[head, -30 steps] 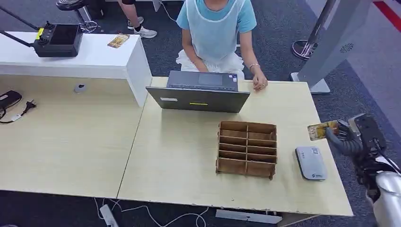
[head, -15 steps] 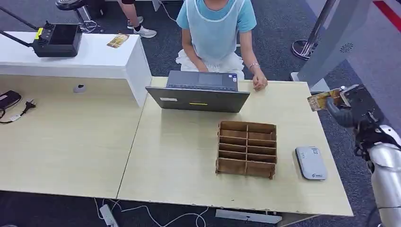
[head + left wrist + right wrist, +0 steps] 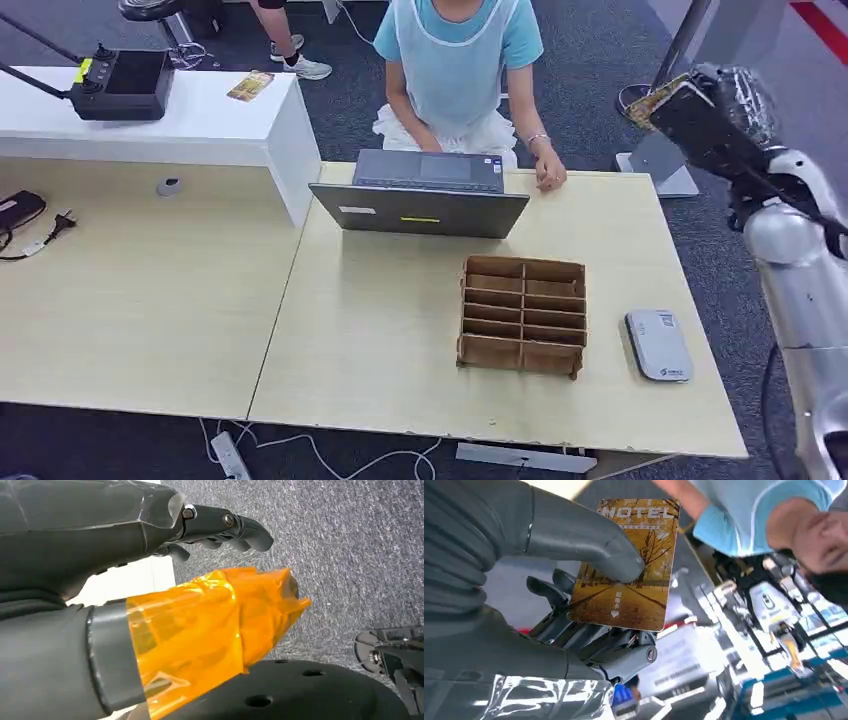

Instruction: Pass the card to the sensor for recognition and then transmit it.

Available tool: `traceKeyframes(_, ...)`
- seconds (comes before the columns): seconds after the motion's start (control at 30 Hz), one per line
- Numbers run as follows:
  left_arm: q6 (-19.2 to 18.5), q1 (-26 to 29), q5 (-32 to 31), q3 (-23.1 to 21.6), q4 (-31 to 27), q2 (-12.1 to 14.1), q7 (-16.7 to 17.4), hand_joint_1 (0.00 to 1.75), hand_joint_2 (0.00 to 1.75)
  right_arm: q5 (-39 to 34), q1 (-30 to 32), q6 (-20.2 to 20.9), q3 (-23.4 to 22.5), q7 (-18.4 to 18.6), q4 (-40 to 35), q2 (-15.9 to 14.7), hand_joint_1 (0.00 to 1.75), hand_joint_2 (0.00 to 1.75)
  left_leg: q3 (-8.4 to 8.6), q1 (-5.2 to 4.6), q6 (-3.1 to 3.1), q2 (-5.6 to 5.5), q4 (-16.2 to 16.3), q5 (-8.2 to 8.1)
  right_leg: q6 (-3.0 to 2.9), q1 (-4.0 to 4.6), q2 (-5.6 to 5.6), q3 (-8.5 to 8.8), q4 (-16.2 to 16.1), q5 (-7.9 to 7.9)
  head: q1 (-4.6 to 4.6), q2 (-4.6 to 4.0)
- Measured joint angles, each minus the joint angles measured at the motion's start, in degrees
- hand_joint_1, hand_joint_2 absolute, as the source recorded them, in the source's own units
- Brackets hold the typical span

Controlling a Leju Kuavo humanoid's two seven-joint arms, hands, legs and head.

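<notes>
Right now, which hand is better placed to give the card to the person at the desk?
The right hand. It already pinches the hotel card between thumb and fingers, raised beside the table's far right corner, near the seated person. The left hand hangs over the carpet holding nothing.

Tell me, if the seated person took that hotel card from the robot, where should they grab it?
By the free end printed HOTEL, coming from the side away from the right hand. The card is pinched at its lower half between thumb and fingers, so that printed end sticks out clear.
</notes>
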Motion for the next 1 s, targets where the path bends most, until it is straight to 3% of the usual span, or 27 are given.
traceKeyframes(0.33,-0.46,-0.09,-0.83,-0.26,0.00,-0.02,-0.04,0.00,0.00,15.79,-13.73,-2.49,9.45,2.12,8.79,3.72,1.75,1.75,0.02,0.01,-0.01,0.00,0.00,0.01,0.00,0.01,0.00,0.01,0.00,0.00,0.02,0.00)
traceKeyframes(0.63,-0.85,-0.14,-1.62,-1.51,0.00,0.00,-0.07,0.00,0.00,20.25,-20.99,-2.34,13.69,4.04,18.87,9.51,1.75,1.75,0.03,0.02,-0.03,0.00,0.00,0.03,-0.01,0.02,0.01,0.00,0.01,0.01,0.04,0.00)
traceKeyframes(1.0,-1.31,-0.16,-2.10,-2.49,0.00,-0.02,-0.09,0.00,0.00,22.13,-24.99,-1.84,15.70,6.99,29.69,16.07,1.75,1.75,0.04,0.02,-0.04,-0.01,0.00,0.03,-0.01,0.02,0.01,0.00,0.01,0.01,0.04,0.00)
